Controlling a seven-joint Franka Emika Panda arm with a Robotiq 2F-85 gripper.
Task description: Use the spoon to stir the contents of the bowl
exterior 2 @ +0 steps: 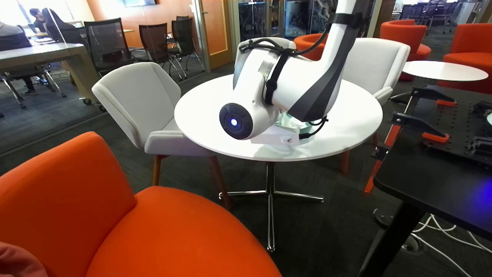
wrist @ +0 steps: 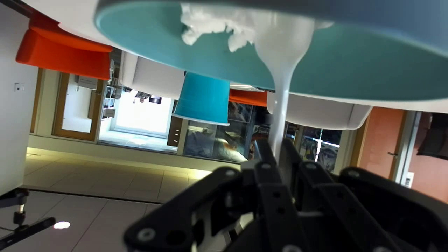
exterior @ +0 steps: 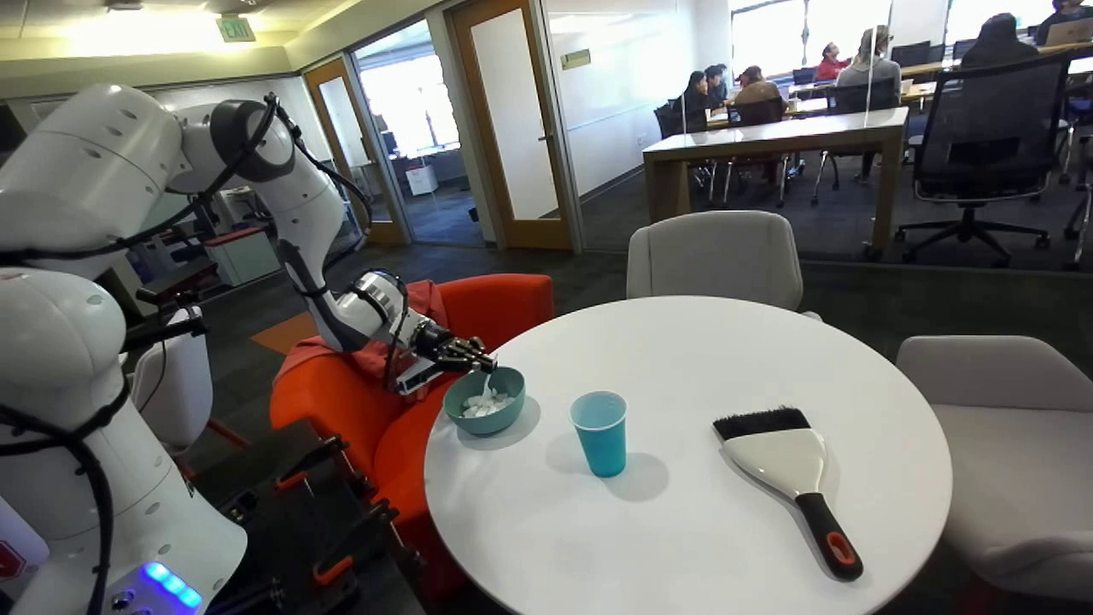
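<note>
The teal bowl (exterior: 504, 420) stands near the edge of the white round table, on the robot's side. Whitish contents (exterior: 484, 404) lie inside it. A white spoon (exterior: 486, 382) reaches down into the bowl. In the wrist view, which stands upside down, the spoon (wrist: 281, 80) has its head at the contents (wrist: 217, 22) inside the bowl (wrist: 350, 70). My gripper (wrist: 274, 147) is shut on the spoon's handle. In an exterior view the gripper (exterior: 482, 360) is just above the bowl's far rim. In an exterior view the arm hides the gripper and most of the bowl (exterior 2: 308, 128).
A blue cup (exterior: 602, 440) stands upright beside the bowl on the white table (exterior: 683, 359). A white brush with black bristles (exterior: 777, 461) lies farther across the table. An orange chair (exterior: 504, 303) is close under the arm. Pale chairs (exterior: 717, 256) surround the table.
</note>
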